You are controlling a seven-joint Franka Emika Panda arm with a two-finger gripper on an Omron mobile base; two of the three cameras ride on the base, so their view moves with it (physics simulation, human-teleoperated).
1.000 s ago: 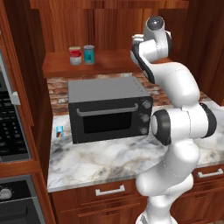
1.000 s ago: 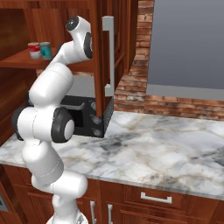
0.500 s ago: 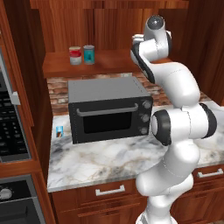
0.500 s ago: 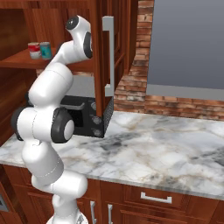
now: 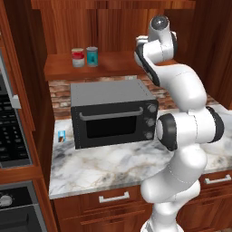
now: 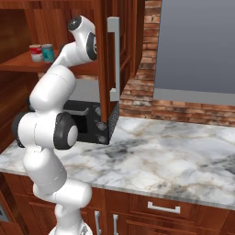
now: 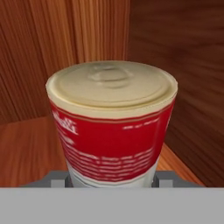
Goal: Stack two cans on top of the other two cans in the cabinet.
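In the hand view, a red-and-white can stands upright at center frame, close to the camera, on the wooden shelf board of the cabinet, near the corner where the back and side panels meet. The gripper sits at 6 o'clock, one finger on each side of the can base; whether the pads are clamped on it cannot be determined. In the left base view, a second red-and-white can and a teal can stand side by side at 11 o'clock on the shelf, above the black toaster oven.
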